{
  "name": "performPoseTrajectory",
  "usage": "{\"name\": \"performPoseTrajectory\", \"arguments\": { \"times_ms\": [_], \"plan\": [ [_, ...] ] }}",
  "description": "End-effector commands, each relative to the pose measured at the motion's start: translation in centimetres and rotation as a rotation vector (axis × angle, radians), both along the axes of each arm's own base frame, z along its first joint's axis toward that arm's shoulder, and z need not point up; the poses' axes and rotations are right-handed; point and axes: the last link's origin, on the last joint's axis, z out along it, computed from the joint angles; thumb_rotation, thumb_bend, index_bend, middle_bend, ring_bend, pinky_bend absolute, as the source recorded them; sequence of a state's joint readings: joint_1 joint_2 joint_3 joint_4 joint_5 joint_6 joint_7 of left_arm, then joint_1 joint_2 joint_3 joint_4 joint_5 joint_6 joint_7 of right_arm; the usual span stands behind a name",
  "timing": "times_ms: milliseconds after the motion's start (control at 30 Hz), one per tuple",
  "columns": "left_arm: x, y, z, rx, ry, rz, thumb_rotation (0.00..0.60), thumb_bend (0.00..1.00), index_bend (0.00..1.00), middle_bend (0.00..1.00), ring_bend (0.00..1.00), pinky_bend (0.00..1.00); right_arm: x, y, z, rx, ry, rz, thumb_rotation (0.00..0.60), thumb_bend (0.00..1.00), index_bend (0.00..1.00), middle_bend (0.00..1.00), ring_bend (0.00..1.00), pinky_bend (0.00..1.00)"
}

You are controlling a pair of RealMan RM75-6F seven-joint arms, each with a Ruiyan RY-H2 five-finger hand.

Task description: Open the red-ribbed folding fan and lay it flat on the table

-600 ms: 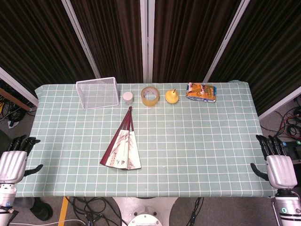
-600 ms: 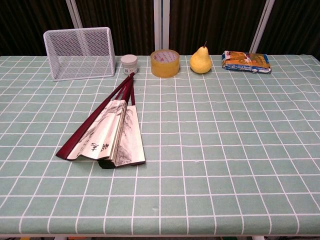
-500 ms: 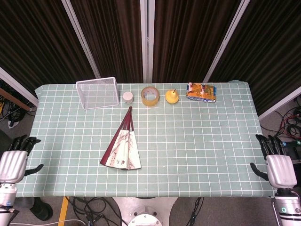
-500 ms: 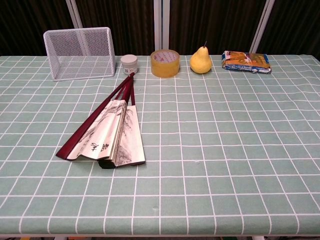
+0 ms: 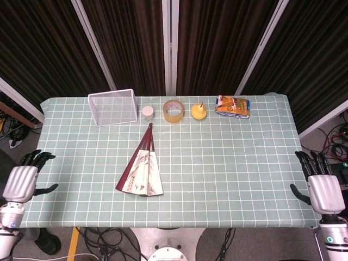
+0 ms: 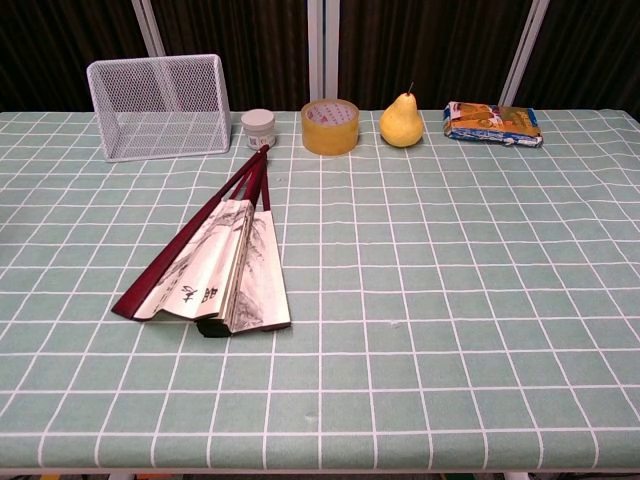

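The folding fan (image 5: 141, 166) (image 6: 212, 262) lies on the green checked tablecloth left of centre, partly spread. It has dark red ribs and a paper leaf with an ink painting, and its pivot points toward the far edge. My left hand (image 5: 20, 183) hovers off the table's left front corner, fingers apart, holding nothing. Off the right front corner my right hand (image 5: 322, 187) is likewise open and empty. Both hands are far from the fan. The chest view shows neither hand.
Along the far edge stand a white wire mesh basket (image 5: 113, 107) (image 6: 159, 105), a small white jar (image 5: 148, 112) (image 6: 258, 129), a yellow tape roll (image 5: 173, 111) (image 6: 330, 126), a yellow pear (image 5: 199, 111) (image 6: 402, 122) and a colourful snack packet (image 5: 232, 106) (image 6: 493, 123).
My left hand has shifted a little to the right and toward the table. The right hand has barely moved. The fan lies as before.
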State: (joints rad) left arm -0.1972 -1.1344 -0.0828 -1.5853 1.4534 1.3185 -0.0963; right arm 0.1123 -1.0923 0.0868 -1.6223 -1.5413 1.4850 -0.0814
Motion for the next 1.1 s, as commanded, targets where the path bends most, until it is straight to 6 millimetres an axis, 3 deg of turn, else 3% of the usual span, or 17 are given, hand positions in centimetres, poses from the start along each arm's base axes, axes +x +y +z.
{"name": "performPoseTrajectory", "arguments": {
  "times_ms": [33, 200, 433, 567, 833, 1100],
  "plan": [
    [2.1, 4.6, -0.4, -0.104, -0.183, -0.014, 0.6, 0.07, 0.25, 0.23, 0.18, 0.28, 0.6, -0.7, 0.3, -0.001, 0.017, 0.031, 0.6, 0.16, 0.0, 0.11, 0.0, 0.0],
    [5.2, 9.4, -2.1, -0.28, -0.41, 0.062, 0.6, 0.08, 0.25, 0.28, 0.24, 0.42, 1.5, -1.4, 0.4, 0.007, 0.03, 0.066, 0.6, 0.16, 0.0, 0.11, 0.0, 0.0],
    [8.5, 14.8, -6.1, -0.456, -0.536, 0.187, 0.6, 0.13, 0.25, 0.31, 0.3, 0.48, 1.6, -1.5, 0.5, 0.01, 0.03, 0.07, 0.6, 0.16, 0.0, 0.11, 0.0, 0.0],
    [9.6, 16.7, -8.2, -0.516, -0.544, 0.25, 0.6, 0.13, 0.25, 0.31, 0.31, 0.52, 1.6, -1.4, 0.7, -0.001, 0.03, 0.066, 0.6, 0.16, 0.0, 0.11, 0.0, 0.0],
    [10.6, 18.6, -11.9, -0.58, -0.573, 0.372, 0.6, 0.13, 0.21, 0.31, 0.31, 0.53, 1.5, -1.0, 1.0, -0.006, 0.028, 0.057, 0.6, 0.16, 0.0, 0.11, 0.0, 0.0],
    [11.3, 18.7, -14.6, -0.616, -0.564, 0.444, 0.6, 0.13, 0.2, 0.31, 0.31, 0.53, 1.2, -0.9, 0.8, -0.001, 0.021, 0.049, 0.6, 0.16, 0.0, 0.11, 0.0, 0.0]
  ]
}}
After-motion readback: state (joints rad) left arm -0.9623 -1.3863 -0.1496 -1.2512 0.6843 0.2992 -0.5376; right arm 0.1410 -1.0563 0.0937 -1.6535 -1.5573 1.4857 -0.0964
